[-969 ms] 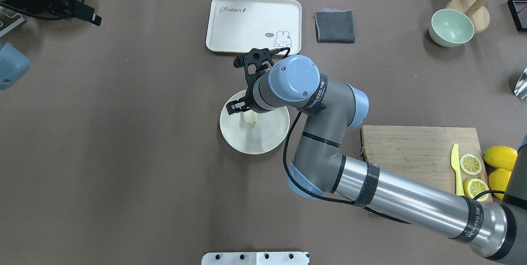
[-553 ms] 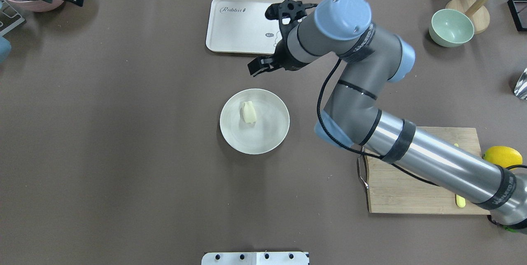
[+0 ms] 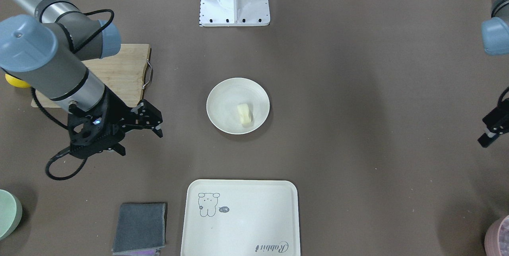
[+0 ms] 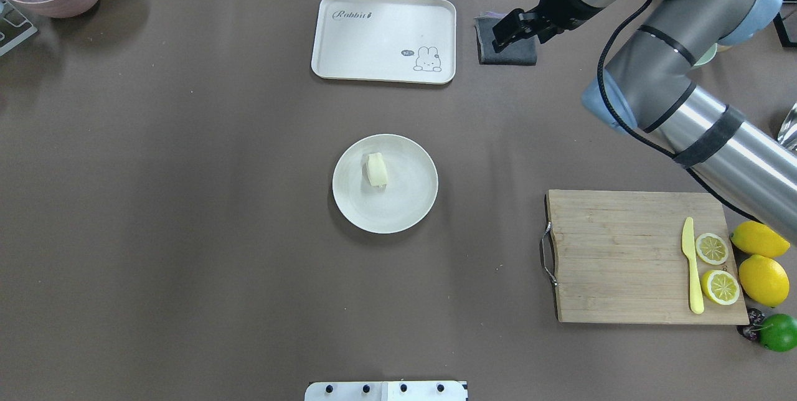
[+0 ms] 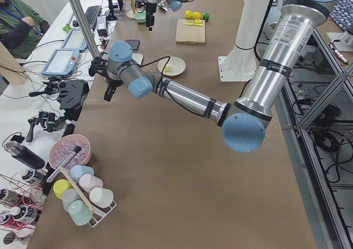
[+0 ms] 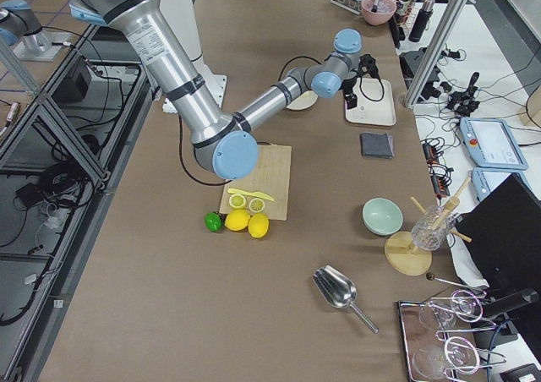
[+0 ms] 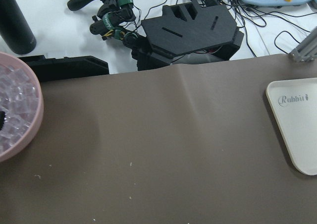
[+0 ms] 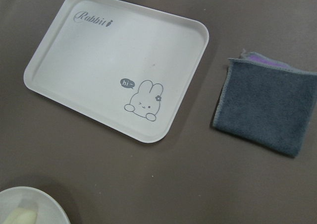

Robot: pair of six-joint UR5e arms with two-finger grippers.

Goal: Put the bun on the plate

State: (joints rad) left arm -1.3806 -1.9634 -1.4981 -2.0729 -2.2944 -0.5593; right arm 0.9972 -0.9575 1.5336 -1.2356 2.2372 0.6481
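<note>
Bun [image 4: 376, 170] lies on plate [image 4: 408, 205]; right end effector [image 3: 140, 142] spread empty, left end effector [image 3: 491, 130] unclear

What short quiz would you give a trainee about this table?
1. True or false: the bun lies on the plate.
2. What lies on the cutting board? A) a knife and lemon slices B) a grey cloth C) a green bowl
3. Fill in: the right gripper is ___ and holds nothing.
Key: 1 true; 2 A; 3 open.
</note>
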